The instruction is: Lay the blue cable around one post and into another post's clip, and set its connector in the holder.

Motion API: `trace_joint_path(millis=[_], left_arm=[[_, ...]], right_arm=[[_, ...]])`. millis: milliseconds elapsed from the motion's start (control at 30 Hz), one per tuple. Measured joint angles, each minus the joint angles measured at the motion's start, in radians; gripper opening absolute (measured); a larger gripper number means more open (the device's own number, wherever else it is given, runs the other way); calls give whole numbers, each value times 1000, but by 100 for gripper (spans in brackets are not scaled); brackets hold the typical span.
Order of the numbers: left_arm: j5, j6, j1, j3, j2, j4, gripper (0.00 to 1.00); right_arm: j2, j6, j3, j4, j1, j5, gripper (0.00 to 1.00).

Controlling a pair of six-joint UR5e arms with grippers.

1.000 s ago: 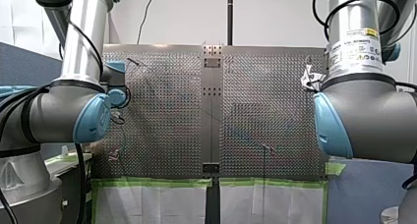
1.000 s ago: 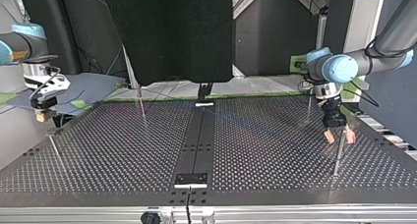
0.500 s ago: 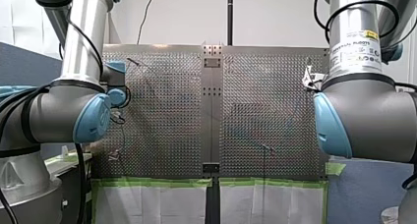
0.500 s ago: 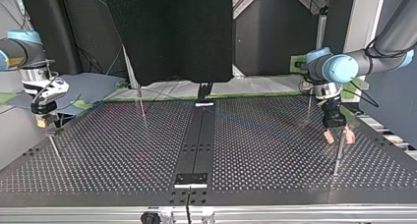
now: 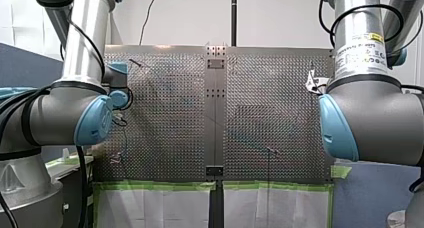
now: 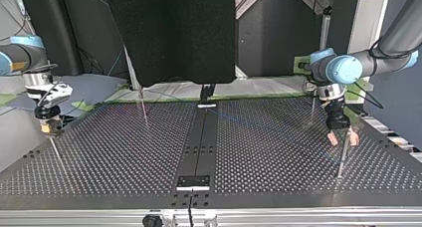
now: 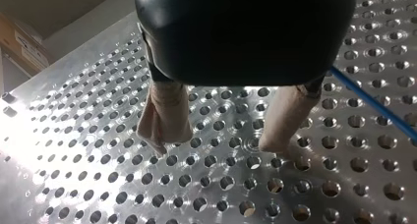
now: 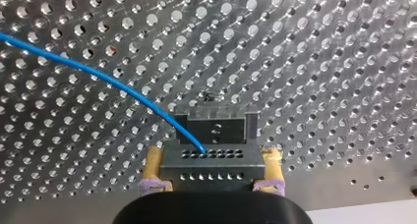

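Observation:
In the right wrist view my right gripper (image 8: 211, 157) is shut on the black connector (image 8: 211, 172), its yellow pads on both sides. The blue cable (image 8: 98, 76) leaves the connector's face and runs off over the perforated plate. A black holder (image 8: 216, 125) sits on the plate just ahead of the connector. At the top view's left, my right gripper (image 6: 47, 127) hangs low over the table's edge. My left gripper (image 7: 219, 148) stands open with beige pads and nothing between them; the cable (image 7: 373, 106) passes beside it. In the top view my left gripper (image 6: 341, 139) hovers above a thin post (image 6: 340, 165).
More thin posts stand on the plate: one at the back left (image 6: 143, 107), one at the back right (image 6: 312, 110), one near my right gripper (image 6: 55, 155). A dark centre strip with a black bracket (image 6: 194, 181) divides the table. A black panel (image 6: 169, 33) hangs behind.
In the top view my right gripper has come down and slightly toward the table's middle, carrying the connector. My left gripper has stayed where it was, still open.

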Motion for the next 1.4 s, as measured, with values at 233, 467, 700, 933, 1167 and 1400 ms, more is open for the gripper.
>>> trace_joint_path(millis=[233, 467, 700, 933, 1167, 1400], left_arm=[[5, -1, 0, 0, 0, 0, 98], [7, -1, 0, 0, 0, 0, 98], [8, 0, -1, 0, 0, 0, 98], [8, 0, -2, 0, 0, 0, 98], [8, 1, -3, 0, -1, 0, 98], [8, 2, -4, 0, 0, 0, 98]], right_arm=[[1, 7, 0, -17, -3, -12, 0], [2, 21, 0, -22, -4, -21, 0], [13, 43, 0, -33, -6, -25, 0], [33, 38, -15, -31, 1, -35, 0], [37, 21, -29, -26, 8, -39, 0], [37, 2, -29, -33, 10, -39, 0]])
